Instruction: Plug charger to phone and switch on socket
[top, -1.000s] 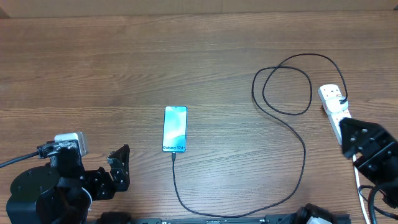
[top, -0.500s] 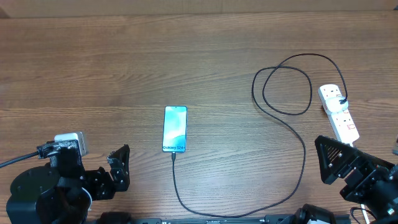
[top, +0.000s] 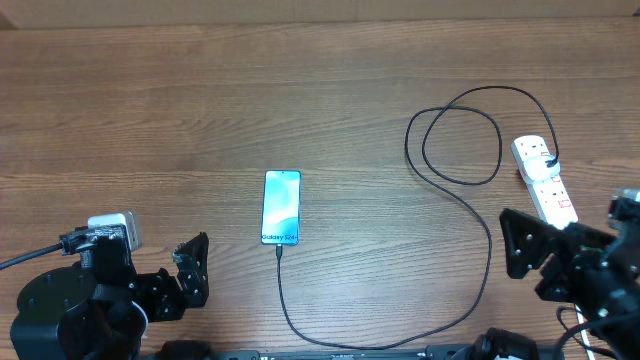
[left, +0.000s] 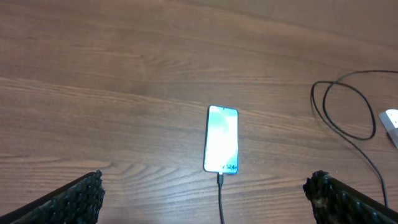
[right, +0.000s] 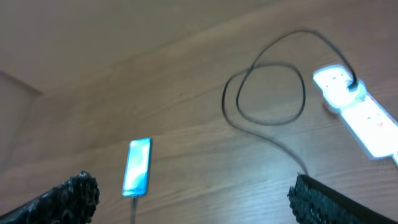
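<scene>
**Phone wired up, socket switch left to check**

The phone lies face up mid-table with its screen lit. The black cable meets its near edge and looks seated there. From the phone the cable sweeps right, loops, and ends at the far end of the white power strip by the right edge.

I cannot tell whether the red-marked switch is on. The right gripper hangs just near of the strip, jaws wide and empty. The left gripper is also spread and empty, at the near left, well apart from the phone.

If the switch needs pressing, I'd narrow the right jaws to a single firm tip and push straight down on it. A sideways shove could slide the strip across the table or tug the cable.
</scene>
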